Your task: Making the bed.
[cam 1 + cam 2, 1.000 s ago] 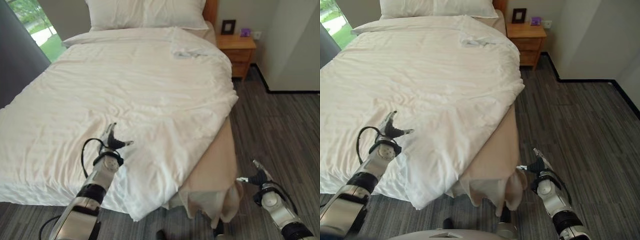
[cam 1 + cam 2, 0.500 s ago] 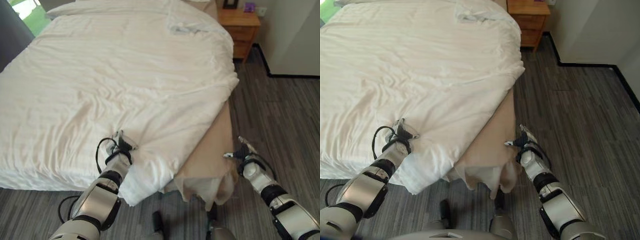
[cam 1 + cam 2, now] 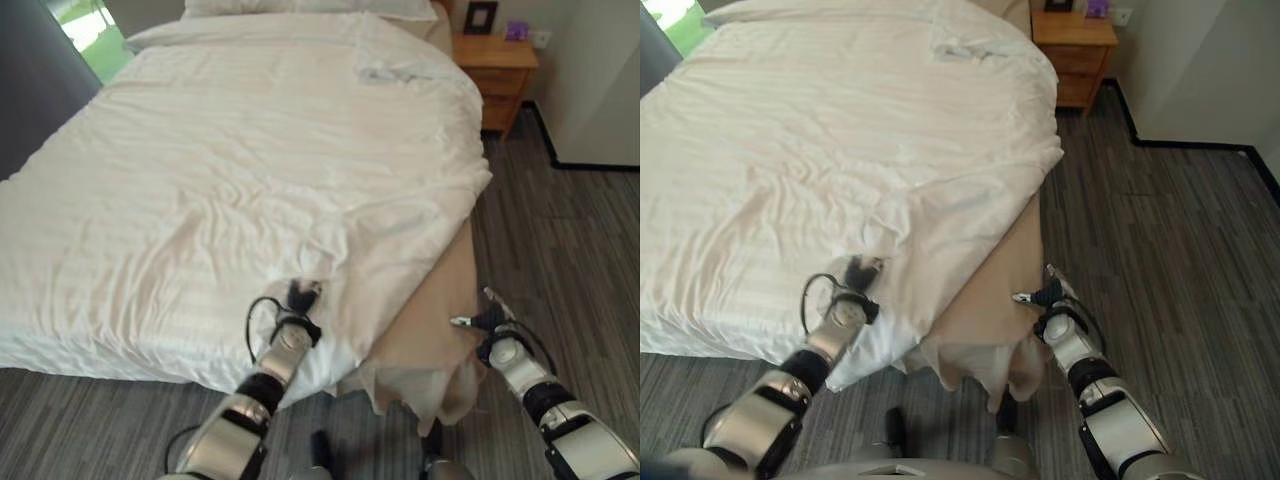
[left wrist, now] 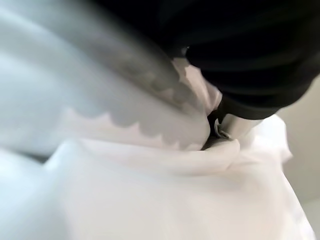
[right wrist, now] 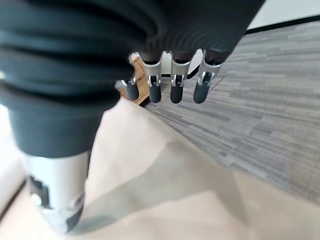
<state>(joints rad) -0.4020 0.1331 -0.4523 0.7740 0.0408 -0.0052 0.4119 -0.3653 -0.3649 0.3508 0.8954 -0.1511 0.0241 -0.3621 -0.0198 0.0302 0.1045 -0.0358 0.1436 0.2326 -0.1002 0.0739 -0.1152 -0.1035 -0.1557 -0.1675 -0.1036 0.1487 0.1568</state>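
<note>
- The left hand's fingers (image 3: 303, 293) are buried in a bunched fold of the white duvet (image 3: 250, 170), which puckers toward them; whether they are clenched on the cloth I cannot tell.
- The right hand (image 3: 1048, 296), fingers (image 5: 172, 90) straight and released, hovers just beside the tan bed skirt (image 3: 425, 330).
- Half a second ago the left hand lay farther from the duvet's hanging corner (the camera has also shifted); now it is further along the foot edge, so a tug to straighten looks under way.
- The duvet spreads away beyond the left fingers; its drooping corner hangs just below them.
</note>
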